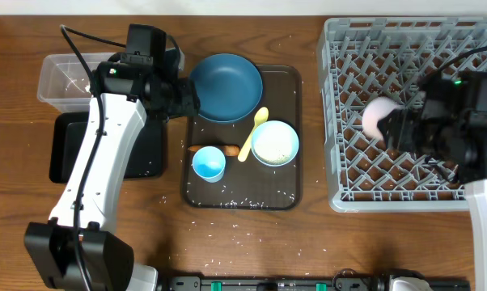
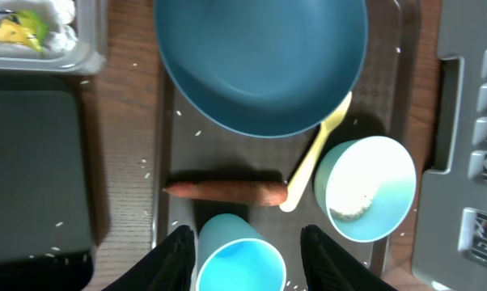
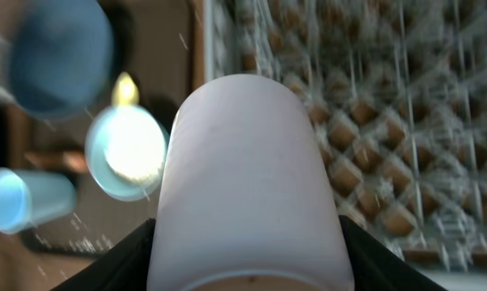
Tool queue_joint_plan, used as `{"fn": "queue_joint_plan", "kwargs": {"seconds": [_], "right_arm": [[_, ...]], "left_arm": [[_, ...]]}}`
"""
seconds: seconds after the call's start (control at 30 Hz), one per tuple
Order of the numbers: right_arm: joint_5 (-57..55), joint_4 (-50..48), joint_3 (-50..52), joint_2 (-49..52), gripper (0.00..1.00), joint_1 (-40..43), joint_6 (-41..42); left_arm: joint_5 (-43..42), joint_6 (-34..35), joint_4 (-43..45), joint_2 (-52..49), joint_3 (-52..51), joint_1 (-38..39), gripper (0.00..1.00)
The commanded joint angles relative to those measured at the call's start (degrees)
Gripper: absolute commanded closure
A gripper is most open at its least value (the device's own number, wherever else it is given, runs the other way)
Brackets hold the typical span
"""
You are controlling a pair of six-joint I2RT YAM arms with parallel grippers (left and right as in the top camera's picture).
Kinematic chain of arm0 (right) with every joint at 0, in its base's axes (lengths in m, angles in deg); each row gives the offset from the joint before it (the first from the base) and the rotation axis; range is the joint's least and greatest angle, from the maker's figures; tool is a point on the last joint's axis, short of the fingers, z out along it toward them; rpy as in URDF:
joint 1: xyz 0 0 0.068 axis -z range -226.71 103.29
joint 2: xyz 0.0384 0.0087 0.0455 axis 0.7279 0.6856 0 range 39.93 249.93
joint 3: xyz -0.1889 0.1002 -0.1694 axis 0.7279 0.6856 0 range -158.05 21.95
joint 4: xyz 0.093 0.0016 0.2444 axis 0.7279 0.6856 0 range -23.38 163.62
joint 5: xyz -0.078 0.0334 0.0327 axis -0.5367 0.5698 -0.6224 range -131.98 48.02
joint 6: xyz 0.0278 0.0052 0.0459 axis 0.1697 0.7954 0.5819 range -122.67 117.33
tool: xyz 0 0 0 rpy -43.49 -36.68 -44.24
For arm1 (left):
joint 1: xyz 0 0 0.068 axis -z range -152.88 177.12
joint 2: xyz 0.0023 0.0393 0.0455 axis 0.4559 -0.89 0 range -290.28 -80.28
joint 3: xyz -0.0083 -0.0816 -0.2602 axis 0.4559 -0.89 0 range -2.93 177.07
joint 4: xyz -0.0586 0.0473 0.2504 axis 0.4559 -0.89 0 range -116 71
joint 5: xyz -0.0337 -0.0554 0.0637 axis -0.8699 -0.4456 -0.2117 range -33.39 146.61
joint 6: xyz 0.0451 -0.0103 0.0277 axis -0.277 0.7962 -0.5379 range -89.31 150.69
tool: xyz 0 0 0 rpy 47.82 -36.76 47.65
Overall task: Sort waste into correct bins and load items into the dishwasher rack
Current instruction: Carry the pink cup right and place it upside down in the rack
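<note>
Jaws of the left gripper (image 2: 247,236) stand apart and empty, high above the table, by the left edge of the dark blue dish. At far left the clear tub (image 1: 57,81) already holds a yellow-green wrapper (image 2: 17,28) and napkins (image 2: 61,12); the black tray (image 1: 65,153) beside it has no carrot yet. On the serving tray (image 1: 284,182) wait the carrot (image 2: 227,191), dark blue dish (image 1: 225,86), spoon (image 1: 253,132) and bowl (image 1: 275,143), rice grains (image 1: 235,236) scattered around. The right gripper (image 3: 243,242) is clamped on the pink cup (image 3: 247,178) over the dishwasher rack (image 1: 332,162), which looks otherwise unloaded.
</note>
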Motion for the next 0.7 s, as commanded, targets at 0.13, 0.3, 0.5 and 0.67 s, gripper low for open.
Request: {"fn": "queue_joint_plan", "kwargs": {"seconds": [0.13,0.3,0.5,0.67], "right_arm": [[-5.1,4.3,-0.4,8.0,0.48,-1.7,-1.2],[-4.9,3.9,-0.4,13.7,0.5,-1.9,-1.2],[-4.4,3.3,-0.4,20.9,0.5,-2.9,-2.1],[-4.5,3.0,-0.4,25.4,0.47,-4.5,-2.1]], "left_arm": [[2.9,-0.9,-0.2,0.0,-0.3,0.0,0.55],[2.9,-0.9,-0.2,0.0,-0.5,0.0,0.55],[2.9,-0.9,-0.2,0.0,-1.3,0.0,0.55],[2.9,-0.9,-0.2,0.0,-1.8,0.0,0.55]]}}
